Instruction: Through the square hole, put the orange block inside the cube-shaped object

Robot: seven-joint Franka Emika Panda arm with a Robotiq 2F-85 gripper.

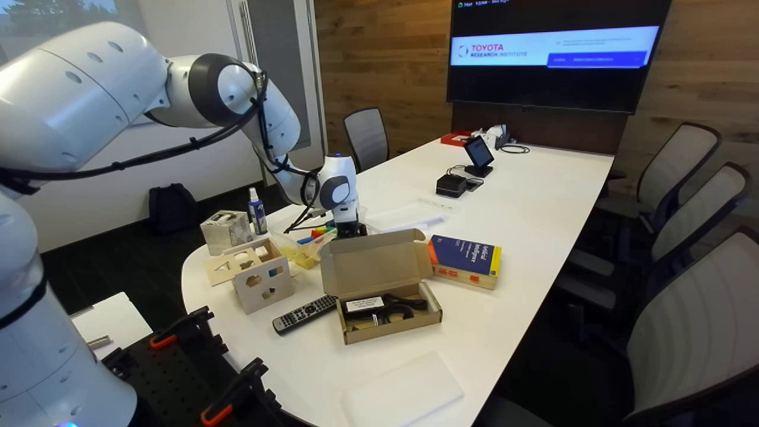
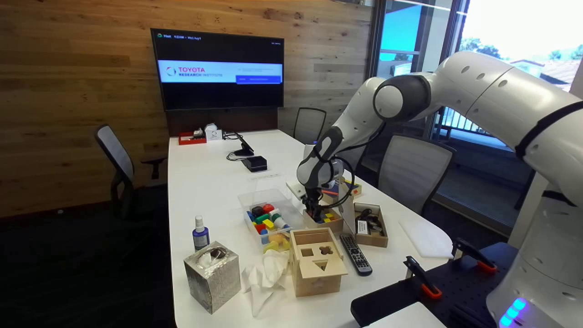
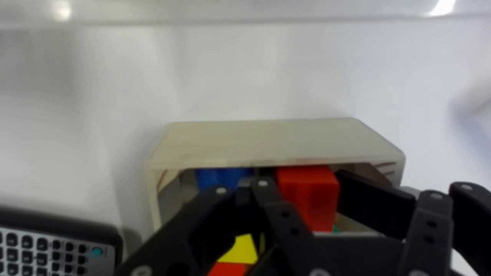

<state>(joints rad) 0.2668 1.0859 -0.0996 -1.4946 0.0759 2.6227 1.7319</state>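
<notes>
The orange block [image 3: 307, 191], reddish-orange, stands in a small open pale box [image 3: 268, 142] in the wrist view. My gripper [image 3: 303, 186] reaches into that box. Its fingers stand close against both sides of the block and appear shut on it; the left fingertip is mostly hidden. In an exterior view the gripper [image 2: 314, 212] points down into the box, and the block cannot be made out. In another exterior view a cardboard lid hides the fingertips. The pale wooden cube-shaped object [image 2: 314, 278] stands upright on the table. Its top panel, with the square hole [image 2: 307, 252], is slid partly out.
Other coloured pieces, such as a yellow piece [image 3: 242, 250], lie in the small box. A clear tray [image 2: 246, 198] with several toys, a tissue box [image 2: 212, 275], a remote [image 2: 355, 255] and an open cardboard box with cables [image 1: 394, 329] stand nearby.
</notes>
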